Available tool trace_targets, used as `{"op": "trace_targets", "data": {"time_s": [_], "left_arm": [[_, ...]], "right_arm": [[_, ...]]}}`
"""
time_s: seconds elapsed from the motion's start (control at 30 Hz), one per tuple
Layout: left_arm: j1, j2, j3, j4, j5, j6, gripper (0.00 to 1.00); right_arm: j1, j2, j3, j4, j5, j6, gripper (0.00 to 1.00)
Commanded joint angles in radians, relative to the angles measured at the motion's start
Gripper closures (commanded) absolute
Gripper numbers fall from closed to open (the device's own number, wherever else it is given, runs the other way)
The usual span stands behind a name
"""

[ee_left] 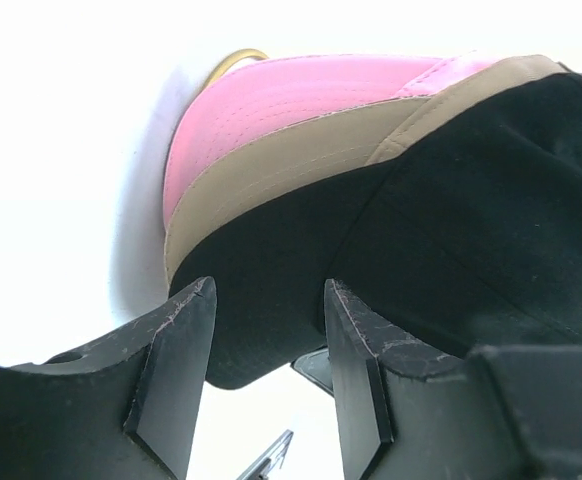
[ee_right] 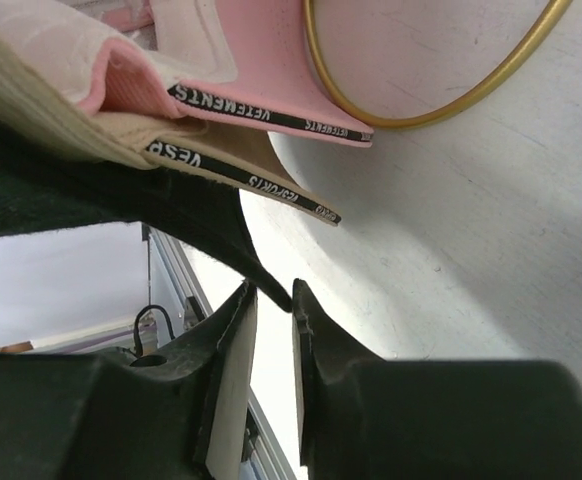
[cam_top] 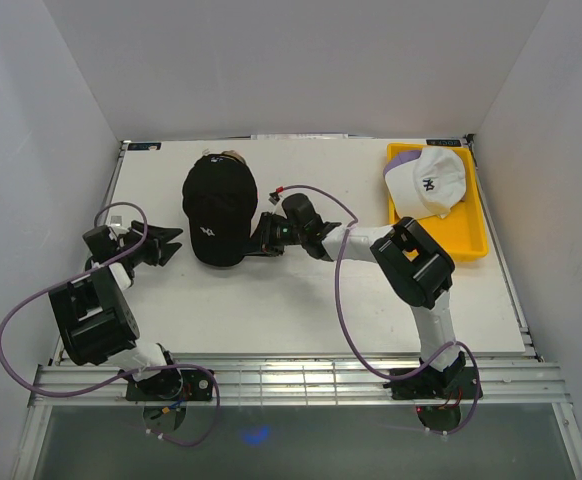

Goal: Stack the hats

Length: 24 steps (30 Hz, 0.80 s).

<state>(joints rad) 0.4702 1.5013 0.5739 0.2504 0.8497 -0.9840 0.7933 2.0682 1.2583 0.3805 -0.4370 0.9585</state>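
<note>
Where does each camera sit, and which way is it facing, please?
Top external: above, behind the bases, looking down on the table; both arms show.
Left wrist: low, facing stacked pink cap, tan cap, black cap; its open fingers show.
Right wrist: opposite side, facing the caps' edges; its fingers pinch the black cap.
Shared: both wrist views see those three caps.

We list:
- Black cloth baseball cap with white logo (cam_top: 218, 205): matt weave.
- Pink cloth cap (ee_left: 301, 100) and tan cloth cap (ee_left: 291, 165): matt, with stitched seams.
- White cloth cap (cam_top: 433, 178): matt.
- Yellow rectangular plastic tray (cam_top: 466, 240): smooth.
- Thin gold metal ring (ee_right: 401, 125): glossy.
- Black plastic fingers (ee_left: 176, 350) of the left gripper (ee_left: 269, 295): matt, with scuffed edges.
- White table (cam_top: 301, 300): matt.
</note>
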Motion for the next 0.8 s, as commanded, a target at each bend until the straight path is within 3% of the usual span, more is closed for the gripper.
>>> {"op": "trace_targets", "data": {"time_s": [0.0, 0.5, 0.77], "left_arm": [[0.007, -0.035, 0.014, -0.030, -0.011, 0.031, 0.43], [0.007, -0.084, -0.006, -0.046, -0.017, 0.044, 0.43], [0.005, -0.159, 0.108, -0.246, -0.098, 0.160, 0.42]], "right_arm": [[-0.008, 0.024, 0.029, -0.104, 0.041, -0.032, 0.75], [-0.008, 0.018, 0.082, -0.186, 0.041, -0.105, 0.50], [-0.019, -0.100, 0.044, -0.293, 0.057, -0.158, 0.47]]}}
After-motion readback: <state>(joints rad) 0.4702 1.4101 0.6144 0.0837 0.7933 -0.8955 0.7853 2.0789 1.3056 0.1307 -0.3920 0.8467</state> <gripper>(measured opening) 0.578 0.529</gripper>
